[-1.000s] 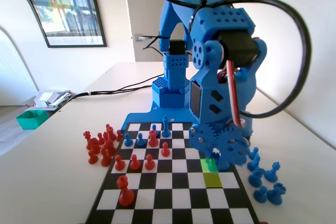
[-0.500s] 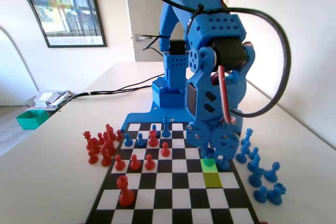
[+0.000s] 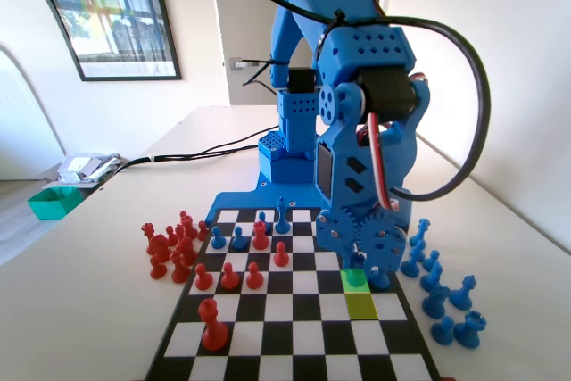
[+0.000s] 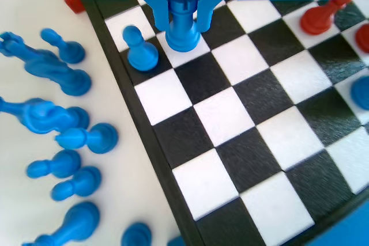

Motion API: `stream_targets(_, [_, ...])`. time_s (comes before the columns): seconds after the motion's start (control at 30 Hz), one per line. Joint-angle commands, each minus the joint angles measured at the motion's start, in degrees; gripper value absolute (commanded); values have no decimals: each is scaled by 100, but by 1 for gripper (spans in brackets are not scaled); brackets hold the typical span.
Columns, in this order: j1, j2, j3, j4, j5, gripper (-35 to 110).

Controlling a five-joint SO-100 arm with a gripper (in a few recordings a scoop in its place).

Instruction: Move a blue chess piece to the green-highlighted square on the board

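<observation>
My gripper (image 4: pixel 183 27) hangs low over the board (image 4: pixel 230 159), its jaws tight against a blue chess piece (image 4: pixel 183 12) with a notched, tower-like top. That piece stands on a white square near the board's left edge in the wrist view. A small blue pawn (image 4: pixel 140 50) stands on the black square just left of it. In the fixed view the gripper (image 3: pixel 361 267) sits right over the green-highlighted square (image 3: pixel 354 280) and covers part of it. The pawn (image 3: pixel 381 280) shows just to its right. A duller yellow-green square (image 3: pixel 362 305) lies one square nearer the camera.
Several spare blue pieces (image 3: pixel 442 296) lie on the table off the board's right side in the fixed view, at the left (image 4: pixel 57 113) in the wrist view. Red pieces (image 3: pixel 228 276) stand on the board's left half, more (image 3: pixel 169 247) off its left edge. Blue pieces (image 3: pixel 282 216) stand at the far rows.
The gripper shifted slightly left over the green square, carrying the blue piece, then sank slightly. The pieces off the board stayed put.
</observation>
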Motion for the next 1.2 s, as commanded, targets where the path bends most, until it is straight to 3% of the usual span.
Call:
stream_targets(0.0, [-88, 264, -62, -62, -123, 1])
stream_targets(0.97, [-88, 123, 158, -299, -264, 1])
stream_targets(1.17, [-79, 132, 79, -264, -272, 13])
